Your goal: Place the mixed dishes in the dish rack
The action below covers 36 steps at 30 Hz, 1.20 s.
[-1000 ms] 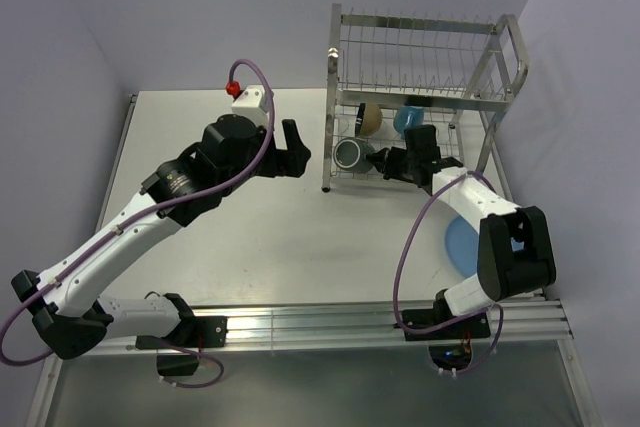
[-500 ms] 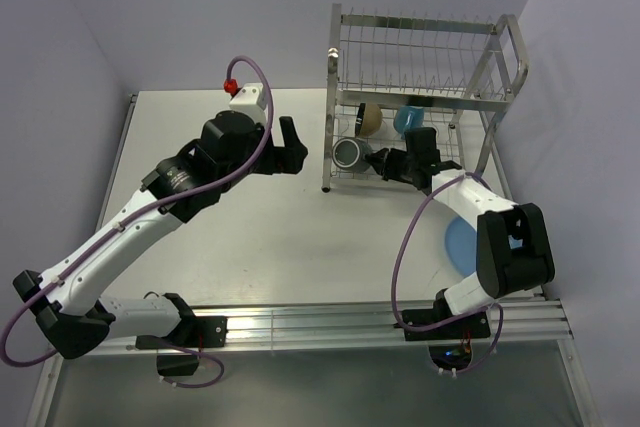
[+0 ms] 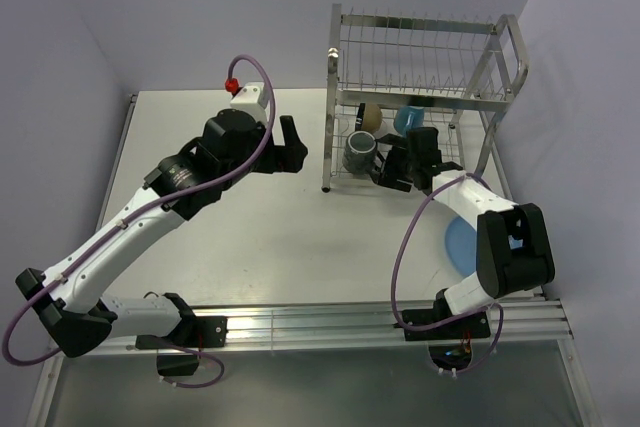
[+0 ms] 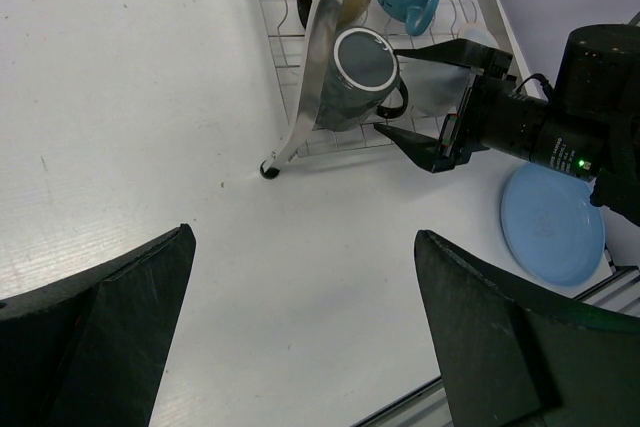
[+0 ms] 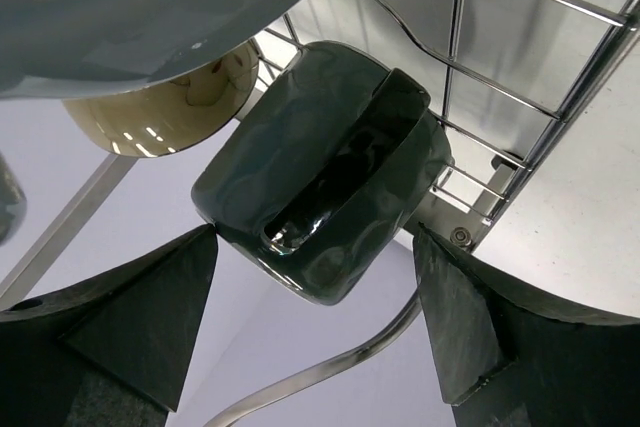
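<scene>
The dish rack [image 3: 497, 57] stands at the table's back right. On its lower tier sit the dark grey mug [image 3: 358, 152], a tan bowl [image 3: 371, 117] and a light blue mug [image 3: 408, 119]. My right gripper [image 3: 392, 165] reaches into that tier and is open. In the right wrist view the dark mug's handle [image 5: 330, 207] lies between its fingers [image 5: 130, 337], the left tip at the mug's edge and the right one apart. A light blue plate [image 3: 458, 245] lies flat on the table beside the right arm. My left gripper [image 3: 293, 147] hangs open and empty left of the rack.
The left wrist view shows the rack's front leg [image 4: 320, 57], the dark mug [image 4: 362, 72], the right gripper [image 4: 388, 89] and the plate [image 4: 553, 224] near the table's front rail. Walls stand close behind and right of the rack.
My right gripper has opened and let go of the dark mug, which now stands more upright in the lower tier. The left arm has barely shifted.
</scene>
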Tool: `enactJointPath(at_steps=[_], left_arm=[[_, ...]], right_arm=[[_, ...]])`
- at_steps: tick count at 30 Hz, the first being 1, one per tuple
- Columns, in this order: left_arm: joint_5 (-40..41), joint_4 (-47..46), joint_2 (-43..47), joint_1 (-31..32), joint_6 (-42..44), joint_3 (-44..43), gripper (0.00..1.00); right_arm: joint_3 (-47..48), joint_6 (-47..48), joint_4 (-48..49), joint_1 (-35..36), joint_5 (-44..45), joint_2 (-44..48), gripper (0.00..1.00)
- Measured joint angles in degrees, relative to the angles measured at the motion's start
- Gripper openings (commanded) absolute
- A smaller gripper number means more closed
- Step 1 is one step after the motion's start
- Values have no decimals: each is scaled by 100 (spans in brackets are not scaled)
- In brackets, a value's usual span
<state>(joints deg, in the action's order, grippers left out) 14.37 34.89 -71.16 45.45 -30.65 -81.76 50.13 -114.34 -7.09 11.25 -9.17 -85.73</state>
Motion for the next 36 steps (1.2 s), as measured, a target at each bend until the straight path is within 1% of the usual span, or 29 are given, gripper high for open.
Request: enactJointPath(at_steps=[6, 11, 14, 17, 20, 24, 28, 29, 33, 34, 36], left_arm=[[-11, -52, 2, -11, -24, 125, 98], [-111, -24, -9, -22, -24, 243, 96], [-258, -17, -50, -22, -28, 243, 95], [-409, -15, -85, -22, -44, 264, 94], [-557, -2, -96, -22, -44, 280, 93], [-892, 7, -205, -22, -48, 275, 90], [-1480, -4, -610, -9, -68, 271, 88], [-1650, -11, -754, 9, -79, 267, 88], [-2061, -28, -1196, 133, -173, 264, 88], [-2138, -37, -1270, 184, -179, 264, 88], [-2247, -72, -1300, 236, -199, 264, 88]], right_arm=[[-85, -2, 31, -4, 11, 39, 89], [-87, 0, -192, -20, 79, 210, 90], [96, 0, -682, -57, 116, 310, 91], [490, 0, -1200, -90, 208, 398, 90], [826, 208, -1725, -90, 382, 662, 90], [955, 1054, -2299, -90, 542, 1167, 88], [1003, 2389, -3187, -85, 874, 1670, 79], [1014, 2684, -3412, -70, 977, 1781, 79], [1158, 3794, -4566, -46, 1617, 2337, 73], [1217, 4015, -4857, -39, 1816, 2490, 70], [1268, 4299, -5292, -44, 2225, 2745, 68]])
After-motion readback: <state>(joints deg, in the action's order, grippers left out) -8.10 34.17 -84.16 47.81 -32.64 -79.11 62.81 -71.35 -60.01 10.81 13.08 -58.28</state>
